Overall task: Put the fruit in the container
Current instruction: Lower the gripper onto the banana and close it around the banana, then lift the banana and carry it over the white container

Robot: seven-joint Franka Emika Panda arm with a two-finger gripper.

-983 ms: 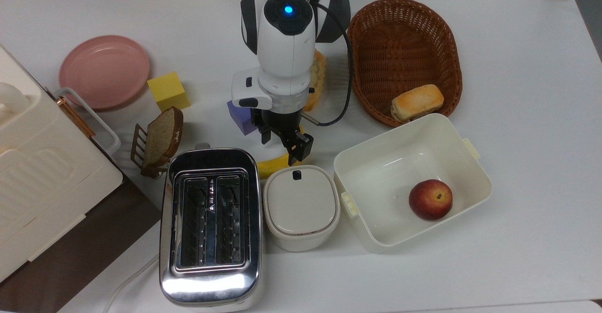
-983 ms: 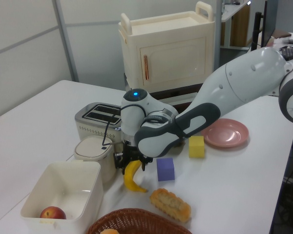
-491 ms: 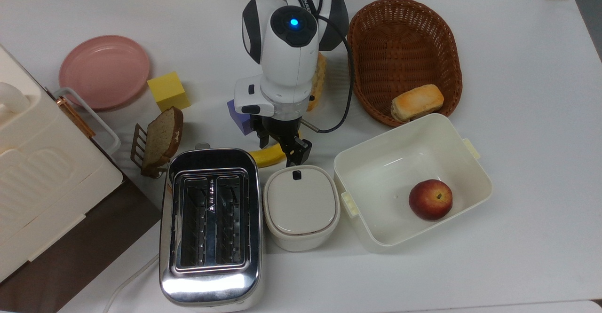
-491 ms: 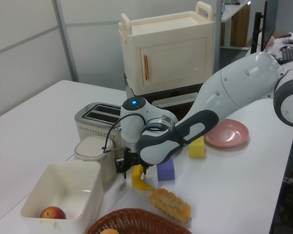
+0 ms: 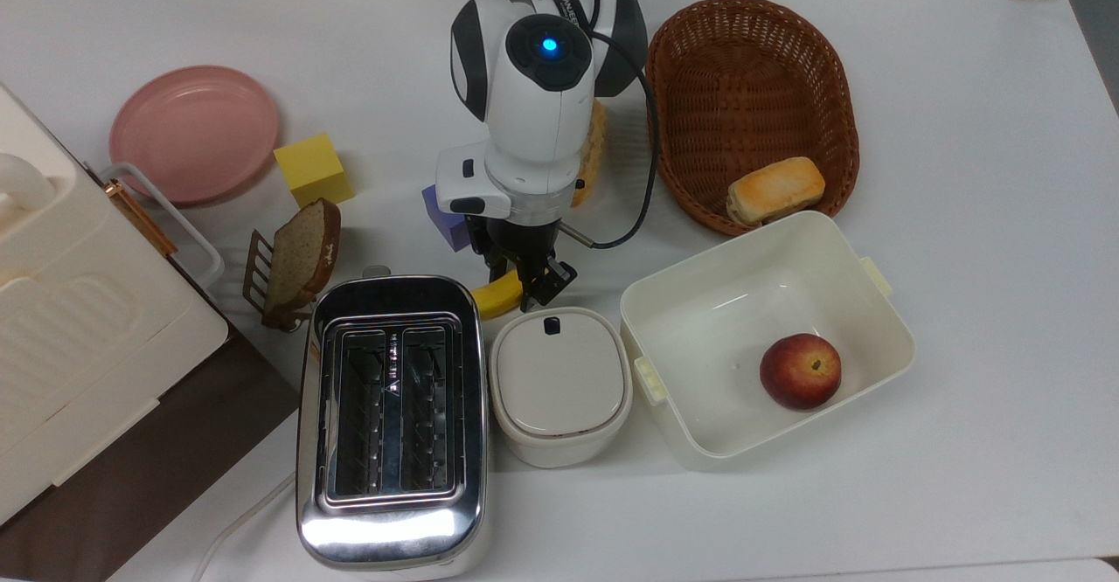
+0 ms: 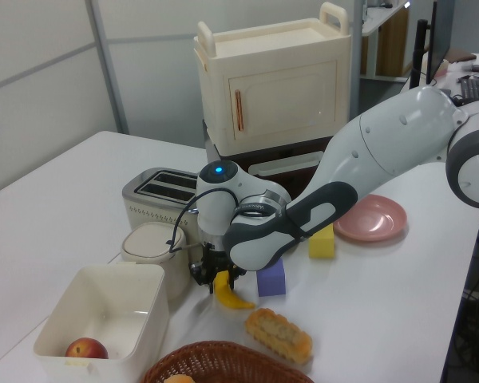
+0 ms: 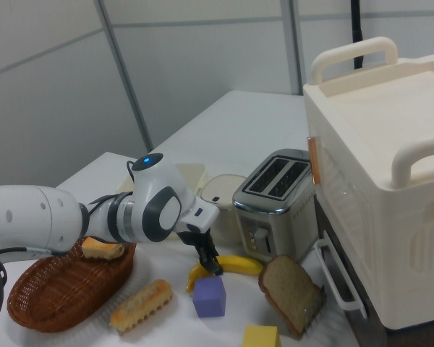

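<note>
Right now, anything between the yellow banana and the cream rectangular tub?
In the top view, the white lidded pot's corner sits between the yellow banana and the cream rectangular tub; the rest is bare table.

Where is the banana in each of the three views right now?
Top view: the banana lies just below centre, under the gripper, above the white lidded pot.
Left view: lower centre, beneath the gripper, right of the white lidded pot.
Right view: lower centre, between toaster and purple cube.
Shared landmark: the toaster.
</note>
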